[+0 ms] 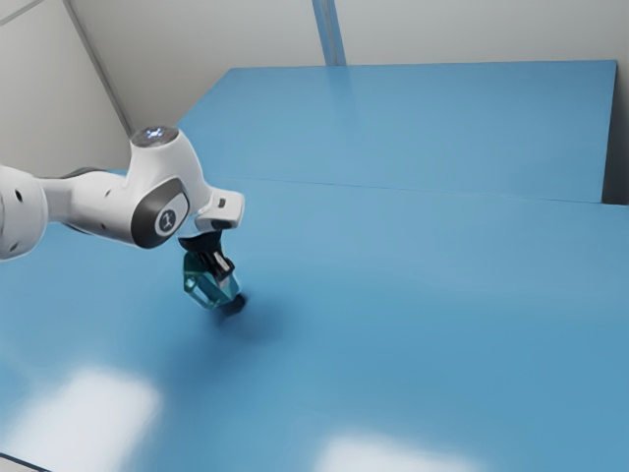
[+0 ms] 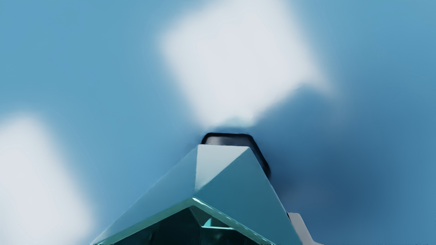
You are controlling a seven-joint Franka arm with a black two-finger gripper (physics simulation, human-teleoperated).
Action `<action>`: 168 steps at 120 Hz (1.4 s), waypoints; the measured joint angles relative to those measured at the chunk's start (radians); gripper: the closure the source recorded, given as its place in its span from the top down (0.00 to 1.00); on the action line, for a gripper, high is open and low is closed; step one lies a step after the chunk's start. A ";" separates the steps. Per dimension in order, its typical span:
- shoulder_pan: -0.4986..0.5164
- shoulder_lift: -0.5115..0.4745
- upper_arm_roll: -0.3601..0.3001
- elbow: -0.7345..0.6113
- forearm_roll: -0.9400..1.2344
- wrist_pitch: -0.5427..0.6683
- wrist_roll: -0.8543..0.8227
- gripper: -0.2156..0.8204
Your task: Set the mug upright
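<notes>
In the exterior view my gripper (image 1: 219,263) points down at the end of the arm, shut on the mug (image 1: 226,288). The mug is teal and faceted, with a black base (image 1: 234,306) toward the lower right; its body is tilted. In the wrist view the mug (image 2: 231,177) rises from the bottom edge, its dark opening toward the hand and its black base (image 2: 229,139) pointing away. How the fingers meet the mug is largely hidden, and I cannot tell whether the base touches the table.
The blue tabletop (image 1: 423,305) spreads beneath the arm, with bright reflections on it and a soft shadow around the mug. Behind it lies another blue surface (image 1: 413,128), against a pale wall (image 1: 472,29).
</notes>
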 joint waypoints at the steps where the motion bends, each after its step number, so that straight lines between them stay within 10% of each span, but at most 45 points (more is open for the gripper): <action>1: 0.000 0.001 0.000 0.000 0.000 -0.001 -0.001 0.05; 64: -0.014 0.051 0.000 -0.010 -0.002 0.013 -0.062 0.09; 168: -0.008 0.003 -0.003 0.022 -0.014 0.007 -0.086 0.62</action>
